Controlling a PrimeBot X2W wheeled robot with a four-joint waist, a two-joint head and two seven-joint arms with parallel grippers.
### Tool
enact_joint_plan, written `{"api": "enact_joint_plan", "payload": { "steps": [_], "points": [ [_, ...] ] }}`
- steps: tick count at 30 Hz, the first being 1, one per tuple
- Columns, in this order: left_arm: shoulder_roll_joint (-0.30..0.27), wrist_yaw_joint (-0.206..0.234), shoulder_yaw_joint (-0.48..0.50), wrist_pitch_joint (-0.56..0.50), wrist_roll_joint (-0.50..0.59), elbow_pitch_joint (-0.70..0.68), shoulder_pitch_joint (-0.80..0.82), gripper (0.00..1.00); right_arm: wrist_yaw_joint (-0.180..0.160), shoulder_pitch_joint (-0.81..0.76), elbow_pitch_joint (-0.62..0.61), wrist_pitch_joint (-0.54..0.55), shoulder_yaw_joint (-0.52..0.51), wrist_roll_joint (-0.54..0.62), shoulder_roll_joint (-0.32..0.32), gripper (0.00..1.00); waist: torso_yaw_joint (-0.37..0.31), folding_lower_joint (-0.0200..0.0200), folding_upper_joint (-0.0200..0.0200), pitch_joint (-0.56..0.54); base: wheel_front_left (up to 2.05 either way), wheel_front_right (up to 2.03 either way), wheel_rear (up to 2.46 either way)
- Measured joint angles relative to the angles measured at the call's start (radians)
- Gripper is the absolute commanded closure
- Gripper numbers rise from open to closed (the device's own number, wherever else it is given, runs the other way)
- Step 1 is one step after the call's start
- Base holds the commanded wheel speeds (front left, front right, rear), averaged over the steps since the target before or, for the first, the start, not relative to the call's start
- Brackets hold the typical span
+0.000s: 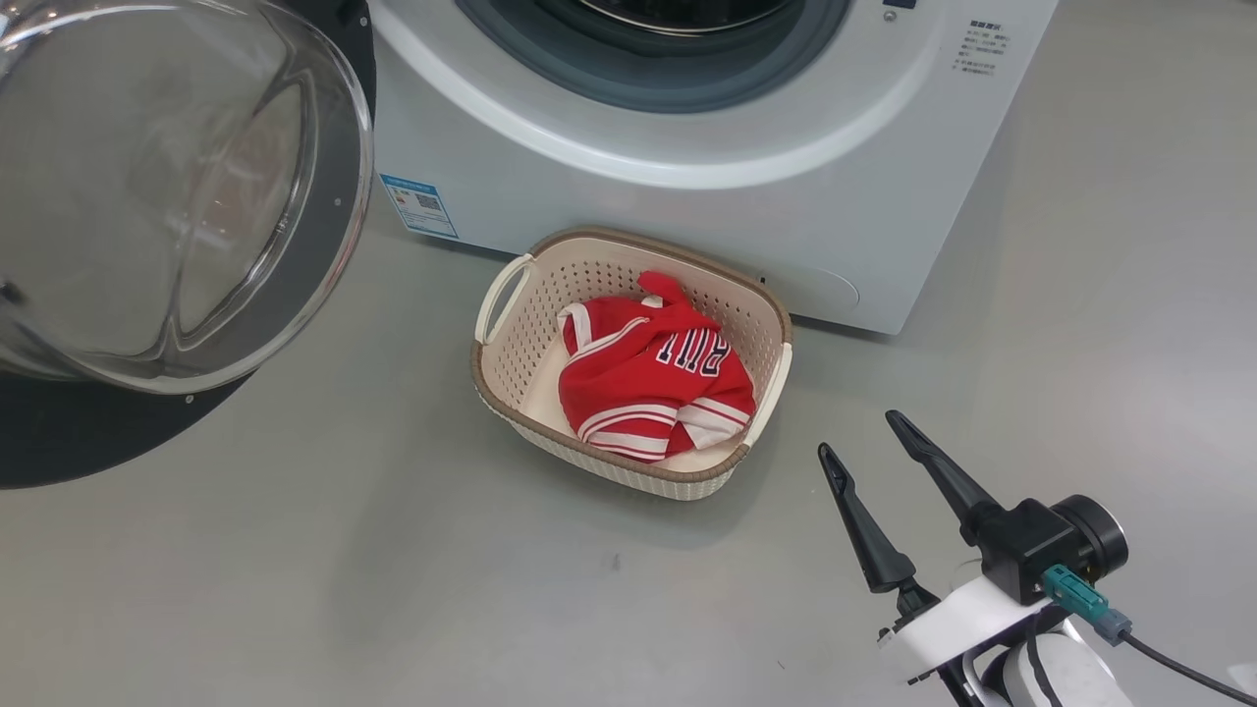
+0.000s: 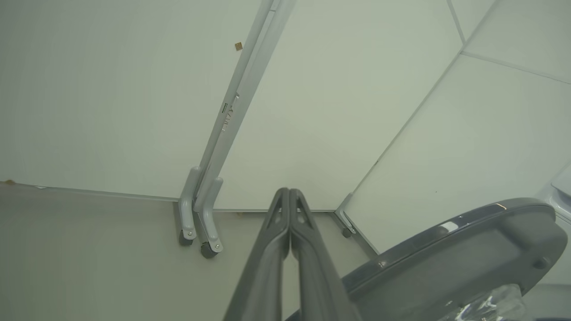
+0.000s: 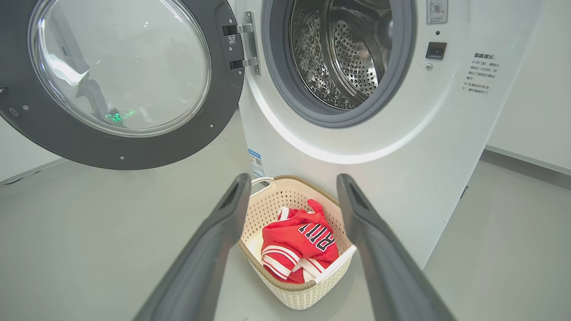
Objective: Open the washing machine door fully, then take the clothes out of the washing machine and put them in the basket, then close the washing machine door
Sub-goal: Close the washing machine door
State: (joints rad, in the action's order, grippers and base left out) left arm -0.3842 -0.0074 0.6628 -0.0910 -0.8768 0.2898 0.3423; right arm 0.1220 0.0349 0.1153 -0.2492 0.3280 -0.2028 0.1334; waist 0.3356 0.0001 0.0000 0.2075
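The white washing machine (image 1: pixel 687 187) (image 3: pixel 401 133) stands with its door (image 1: pixel 167 196) (image 3: pixel 120 76) swung wide open to the left; the steel drum (image 3: pixel 343 58) looks bare. Red clothes (image 1: pixel 648 378) (image 3: pixel 299 243) with white trim and dark lettering lie bunched in the cream basket (image 1: pixel 511 324) (image 3: pixel 267 209) on the floor in front of the washer. My right gripper (image 1: pixel 859 432) (image 3: pixel 292 180) is open and holds nothing, hovering right of and in front of the basket, pointing at it. My left gripper (image 2: pixel 289 191) is shut on nothing, beside the door's dark rim (image 2: pixel 446 267).
Grey floor (image 1: pixel 344 570) spreads around the basket. In the left wrist view, white wheeled partition panels (image 2: pixel 214 133) stand on castors (image 2: pixel 207 249) behind the door. A baseboard and white wall (image 3: pixel 526 111) lie to the washer's right.
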Motion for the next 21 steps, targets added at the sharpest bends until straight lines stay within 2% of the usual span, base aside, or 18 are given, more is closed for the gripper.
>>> {"api": "enact_joint_plan", "payload": {
  "steps": [3,8,15,21],
  "points": [
    [0.003,0.023,0.029,-0.052,-0.073,0.056,0.041,1.0,0.0,0.008,-0.005,0.0,-0.003,0.003,0.01,0.0,-0.011,0.0,0.0,0.019,0.0,0.0,0.0],
    [0.023,0.087,0.139,-0.108,-0.212,0.153,0.124,1.0,0.0,0.035,-0.01,0.0,-0.002,0.003,0.015,0.0,-0.036,0.0,0.0,0.042,0.0,0.0,0.0],
    [0.03,0.106,0.162,-0.199,-0.303,0.224,0.204,1.0,0.0,0.037,-0.012,0.0,-0.013,0.003,0.017,0.0,-0.058,0.0,0.0,0.056,0.0,0.0,0.0],
    [0.033,0.127,0.251,-0.225,-0.375,0.305,0.282,1.0,0.0,0.037,-0.014,0.0,-0.017,0.002,0.022,0.0,-0.063,0.0,0.0,0.059,0.0,0.0,0.0]
  ]
}}
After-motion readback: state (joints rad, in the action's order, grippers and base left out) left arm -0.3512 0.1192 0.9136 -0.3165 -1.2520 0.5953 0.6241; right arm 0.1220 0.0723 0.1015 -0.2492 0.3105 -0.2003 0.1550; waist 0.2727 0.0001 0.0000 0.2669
